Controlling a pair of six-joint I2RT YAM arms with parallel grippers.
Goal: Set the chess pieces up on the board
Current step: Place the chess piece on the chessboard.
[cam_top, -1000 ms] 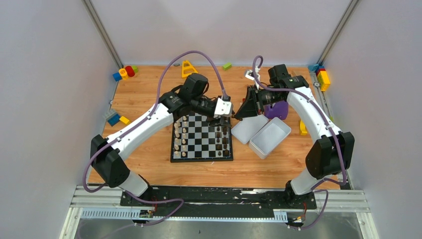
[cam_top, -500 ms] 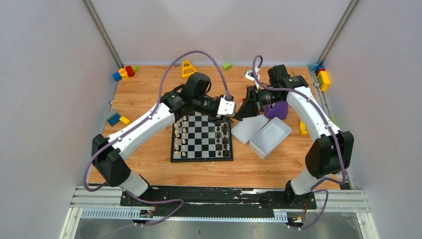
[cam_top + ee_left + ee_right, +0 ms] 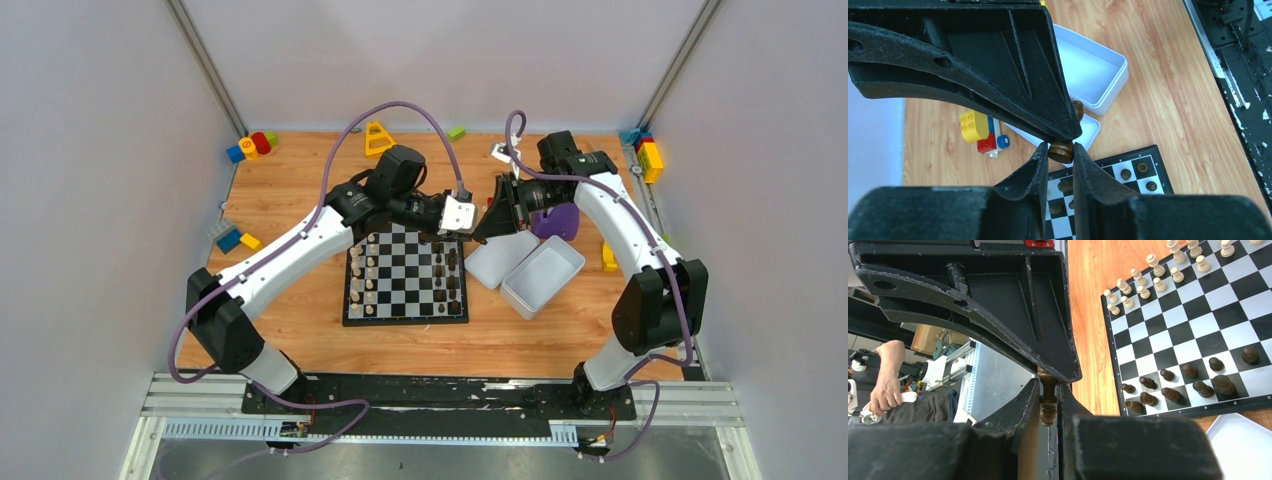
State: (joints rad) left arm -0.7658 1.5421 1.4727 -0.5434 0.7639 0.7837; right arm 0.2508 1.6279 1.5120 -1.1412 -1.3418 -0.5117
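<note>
The board point(image 3: 405, 319) lies at mid table, with cream chess pieces point(image 3: 364, 272) along its left side and dark ones point(image 3: 448, 280) along its right. Both grippers meet in the air above its far right corner. My right gripper point(image 3: 1048, 395) is shut on the stem of a dark brown chess piece point(image 3: 1048, 410). In the left wrist view that piece's round base point(image 3: 1061, 150) sits between the fingers of my left gripper point(image 3: 1061, 155), which touch it on both sides. From above, the left gripper point(image 3: 468, 229) and right gripper point(image 3: 480, 232) are tip to tip.
A white tray point(image 3: 543, 276) and its lid point(image 3: 497, 260) lie just right of the board, with a purple object point(image 3: 556, 222) behind them. Toy blocks sit at the back left point(image 3: 250, 146), left edge point(image 3: 232, 238) and back right point(image 3: 648, 155). A yellow triangle point(image 3: 378, 138) stands at the back.
My left gripper has narrowed its jaws onto the base of the dark piece. The right arm has barely moved.
</note>
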